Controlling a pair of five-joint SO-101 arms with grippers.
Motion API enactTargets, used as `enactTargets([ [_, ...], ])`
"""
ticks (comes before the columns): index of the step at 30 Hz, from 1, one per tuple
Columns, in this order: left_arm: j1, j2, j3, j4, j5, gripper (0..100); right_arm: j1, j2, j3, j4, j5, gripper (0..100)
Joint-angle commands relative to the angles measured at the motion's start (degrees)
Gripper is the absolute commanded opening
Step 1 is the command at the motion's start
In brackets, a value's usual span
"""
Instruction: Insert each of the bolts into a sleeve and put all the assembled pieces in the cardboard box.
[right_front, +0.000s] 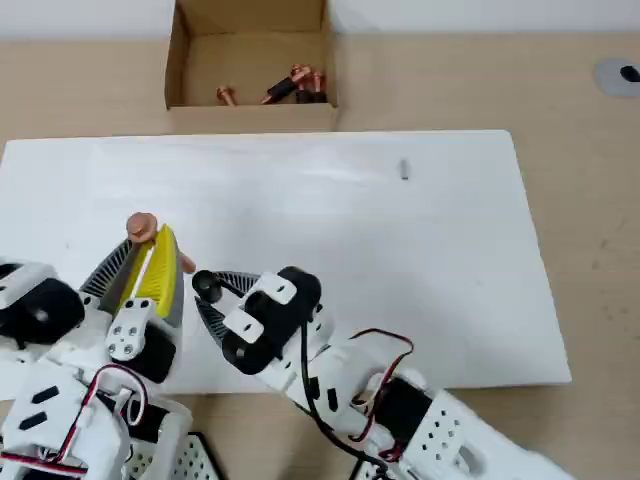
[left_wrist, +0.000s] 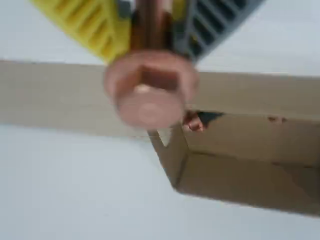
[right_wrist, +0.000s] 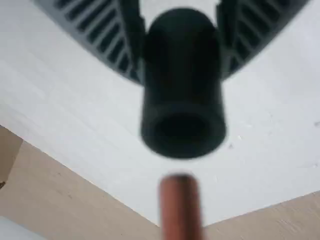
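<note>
Right gripper, dark grey ribbed fingers: jaws closed on one black cylindrical sleeve, whose open mouth faces 10 o'clock. Left gripper, one yellow finger and one grey: jaws clamped on the shank of one copper-coloured flanged bolt. The bolt's head is at its 11 o'clock end. Its tip, at the 4 o'clock end, is just short of the sleeve's mouth and not inside it.

Both are held over the 9 o'clock part of one white rectangular board, which lies on the tan wooden table. One small grey item lies on the board toward 1 o'clock.

One open brown cardboard box stands at 12 o'clock, beyond the board. Contents: one copper piece alone on the 9 o'clock side, and a cluster of copper-and-black assembled pieces on the 3 o'clock side, number not legible.
</note>
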Motion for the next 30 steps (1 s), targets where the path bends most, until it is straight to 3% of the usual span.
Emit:
enactTargets([
  [1,0.8,0.0,0.3,-1.2,0.8,0,-0.7,-0.9,-0.1,-1.6,-0.6,1.0],
  [13,0.9,0.1,2.0,-1.5,3.1,0,-0.7,-0.9,0.3,-1.6,-0.6,1.0],
  [21,6.9,0.6,-2.2,-1.2,2.7,0,-0.7,-0.9,2.2,-1.6,-0.5,1.0],
  [30,6.5,0.3,-2.5,1.8,-1.2,0,0.0,-1.0,2.5,-1.7,-0.5,1.0],
])
